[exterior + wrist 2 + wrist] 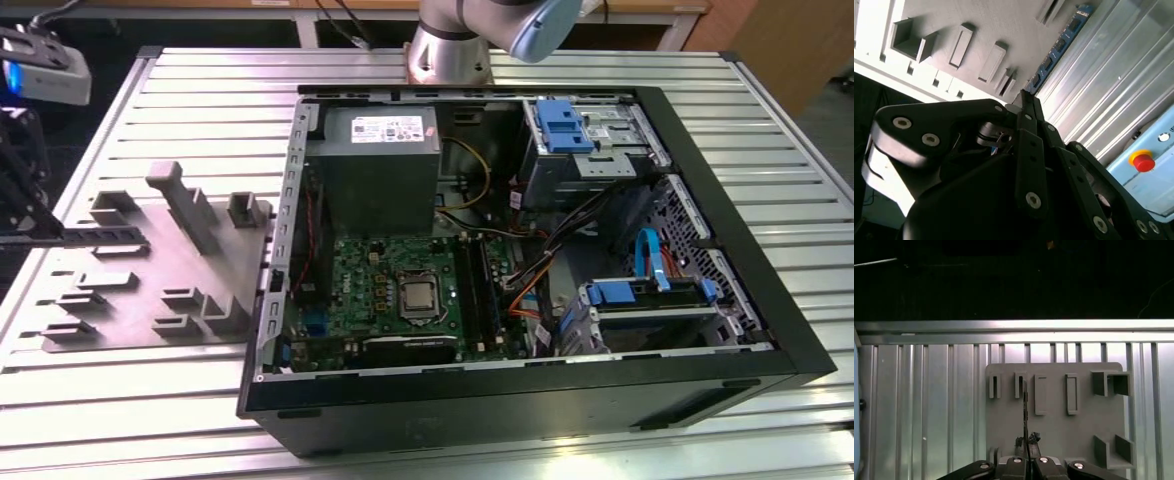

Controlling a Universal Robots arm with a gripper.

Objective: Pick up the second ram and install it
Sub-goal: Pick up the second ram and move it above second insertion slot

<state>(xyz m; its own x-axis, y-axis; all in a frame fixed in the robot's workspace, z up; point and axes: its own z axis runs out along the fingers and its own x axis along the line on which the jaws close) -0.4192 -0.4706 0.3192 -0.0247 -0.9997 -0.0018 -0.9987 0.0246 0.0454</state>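
The second ram (1060, 44) is a narrow blue board with dark chips that sticks out from my fingertips. In the first wrist view it shows edge-on as a thin dark line (1025, 407) above the grey holder plate (1054, 440). My gripper (1024, 100) is shut on one end of it, fingers pressed together. In the exterior view the gripper (51, 236) is at the far left, and the ram (100, 235) reaches from it over the holder plate (160, 300). The green motherboard (400, 290) lies inside the open computer case (747, 350), well off to the exterior view's right.
A grey power supply (380, 150), blue drive cages (561, 125) and loose cables (534, 270) crowd the case. The holder plate carries raised blocks and slots (1071, 392). A pale blue box with a red button (1144, 162) is beside the ribbed metal table (134, 400).
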